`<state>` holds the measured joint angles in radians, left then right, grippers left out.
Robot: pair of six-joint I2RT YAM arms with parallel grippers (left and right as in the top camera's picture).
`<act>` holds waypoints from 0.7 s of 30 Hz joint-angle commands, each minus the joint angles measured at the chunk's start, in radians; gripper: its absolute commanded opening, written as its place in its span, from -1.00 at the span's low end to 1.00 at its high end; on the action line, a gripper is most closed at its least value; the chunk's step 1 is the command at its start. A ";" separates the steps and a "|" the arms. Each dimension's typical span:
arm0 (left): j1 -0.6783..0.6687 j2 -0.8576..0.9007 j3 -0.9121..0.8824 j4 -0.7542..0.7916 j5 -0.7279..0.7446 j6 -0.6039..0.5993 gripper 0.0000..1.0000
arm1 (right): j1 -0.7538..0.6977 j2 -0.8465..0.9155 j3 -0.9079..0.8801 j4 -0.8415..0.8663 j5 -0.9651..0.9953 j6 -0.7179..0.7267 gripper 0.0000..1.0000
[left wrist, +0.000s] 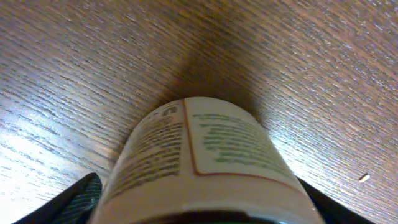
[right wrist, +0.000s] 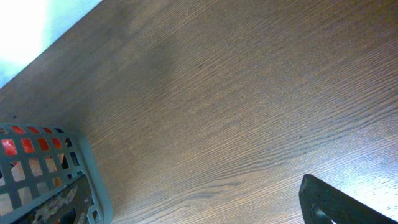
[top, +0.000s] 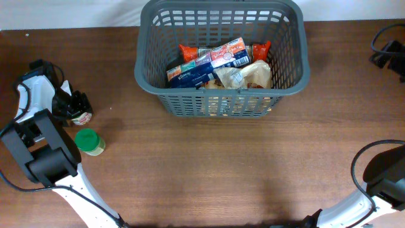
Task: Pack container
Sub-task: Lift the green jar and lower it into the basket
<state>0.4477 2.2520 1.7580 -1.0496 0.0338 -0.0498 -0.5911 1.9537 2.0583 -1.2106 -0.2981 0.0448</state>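
The dark grey basket [top: 223, 101] stands at the far middle of the table and holds several packets: blue and red boxes [top: 209, 63] and a clear bag [top: 250, 75]. Its corner also shows at the lower left of the right wrist view [right wrist: 87, 180]. My left gripper [top: 71, 104] at the table's left is shut on a small jar with a pale printed label [top: 81, 116]. In the left wrist view the jar [left wrist: 205, 155] fills the space between both fingers [left wrist: 199, 214]. My right gripper [top: 387, 52] is open and empty, right of the basket; both fingers show.
A second jar with a green lid [top: 89, 141] stands on the table just in front of the left gripper. Bare wooden table [top: 221, 171] lies in front of the basket. The right arm's base [top: 386, 174] is at the front right.
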 commanded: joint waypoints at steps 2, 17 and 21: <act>0.002 0.035 0.009 0.001 0.004 -0.001 0.38 | 0.002 -0.026 -0.007 0.003 -0.012 -0.003 0.98; 0.000 0.035 0.097 -0.072 0.005 0.018 -0.17 | 0.002 -0.026 -0.007 0.003 -0.013 -0.003 0.97; 0.000 0.034 0.182 -0.131 0.005 0.021 -0.45 | 0.002 -0.026 -0.007 0.003 -0.012 -0.003 0.98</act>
<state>0.4465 2.2803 1.8542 -1.1538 0.0338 -0.0456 -0.5911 1.9537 2.0583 -1.2106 -0.2981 0.0448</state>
